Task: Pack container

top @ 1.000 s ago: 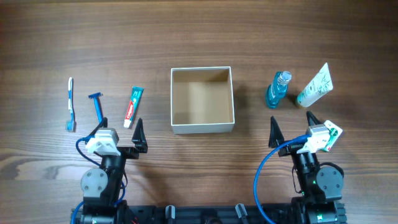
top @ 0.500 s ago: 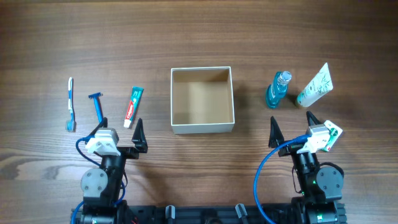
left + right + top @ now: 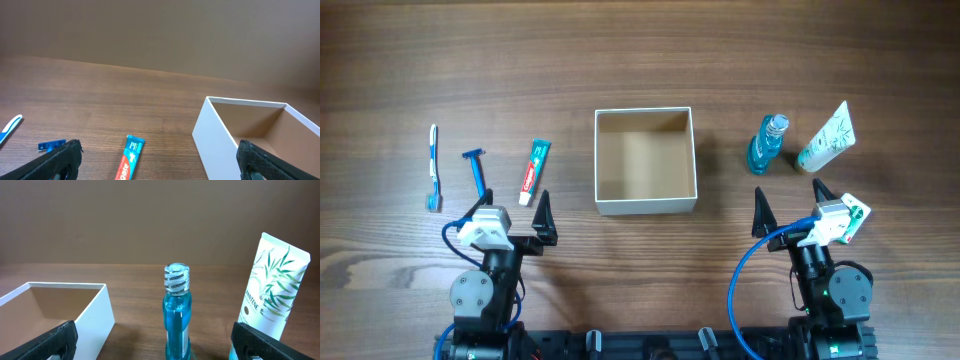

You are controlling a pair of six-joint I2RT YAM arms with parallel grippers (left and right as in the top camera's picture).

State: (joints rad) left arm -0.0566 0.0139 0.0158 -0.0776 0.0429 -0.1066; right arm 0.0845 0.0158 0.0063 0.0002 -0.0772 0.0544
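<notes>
Both sets of jaws spread, empty; open container (image 3: 645, 160) mid-tabletop between arms; I judge the toothpaste tube (image 3: 534, 171) the nearest pick, just ahead of the left jaws, long axis pointing away from them, container on its right.

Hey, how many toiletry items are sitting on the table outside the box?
6. Left of the container: toothbrush, blue razor, toothpaste tube. Right of it: Listerine mouthwash bottle, Pantene tube, green-and-white packet. The container looks empty; the packet is partly hidden by the right jaws.

Wood table (image 3: 640, 60): toothbrush (image 3: 433, 167), razor (image 3: 477, 175), toothpaste (image 3: 534, 171), container (image 3: 645, 207), mouthwash bottle (image 3: 767, 145), Pantene tube (image 3: 827, 137), green-and-white packet.
</notes>
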